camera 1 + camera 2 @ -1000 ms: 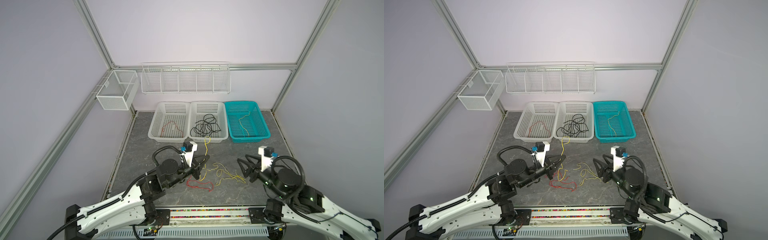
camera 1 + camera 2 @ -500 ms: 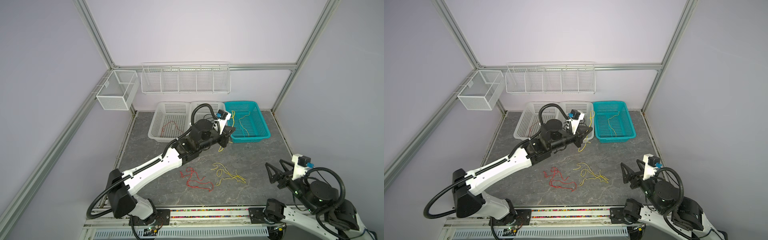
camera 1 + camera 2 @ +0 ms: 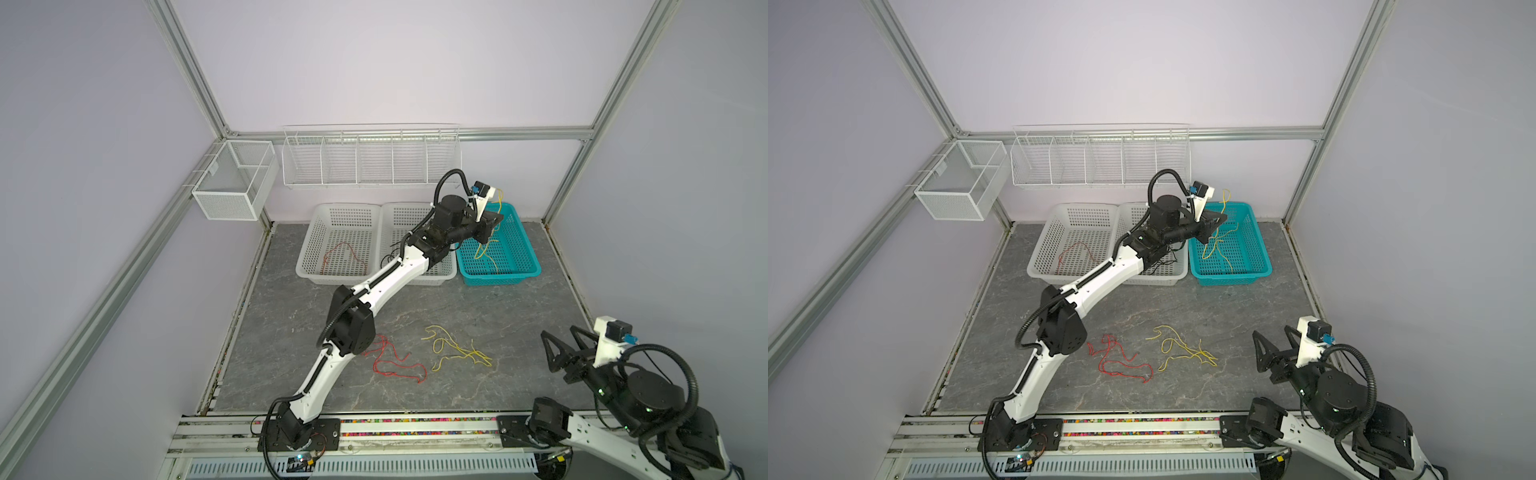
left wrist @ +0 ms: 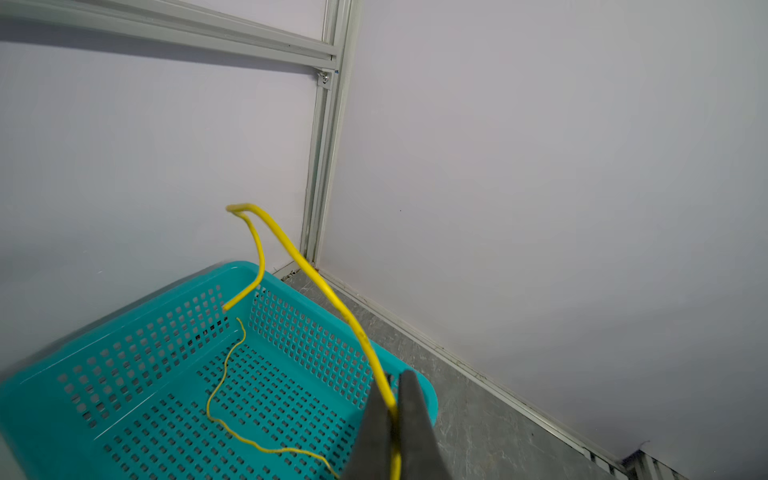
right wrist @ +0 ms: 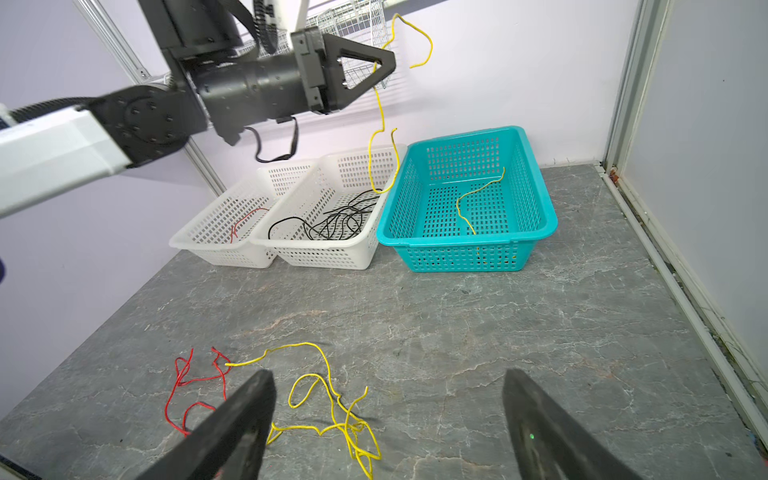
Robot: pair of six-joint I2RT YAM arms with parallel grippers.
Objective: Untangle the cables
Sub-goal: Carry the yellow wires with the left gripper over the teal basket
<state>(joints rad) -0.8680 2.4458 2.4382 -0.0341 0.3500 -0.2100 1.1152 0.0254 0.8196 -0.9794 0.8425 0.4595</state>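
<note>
Left gripper (image 5: pixel 380 66) is up over the teal basket (image 3: pixel 498 277), fingers pinched tight on a yellow cable (image 5: pixel 379 112)! Its long axis runs near vertical, hanging straight below the pinch, with the low loop right by the rim next to the middle white basket (image 5: pixel 324 249). In both top views the tail looks inside the teal one, near another yellow strand (image 5: pixel 469 199) on its floor. Thin, springy, kinked stuff. Right gripper (image 3: pixel 559 338) sits well apart, fingers spread wide, nearer the loose yellow tangle (image 3: pixel 453 353) and red cable (image 3: pixel 395 363) on the table (image 3: pixel 478 299); a release looks next
</note>
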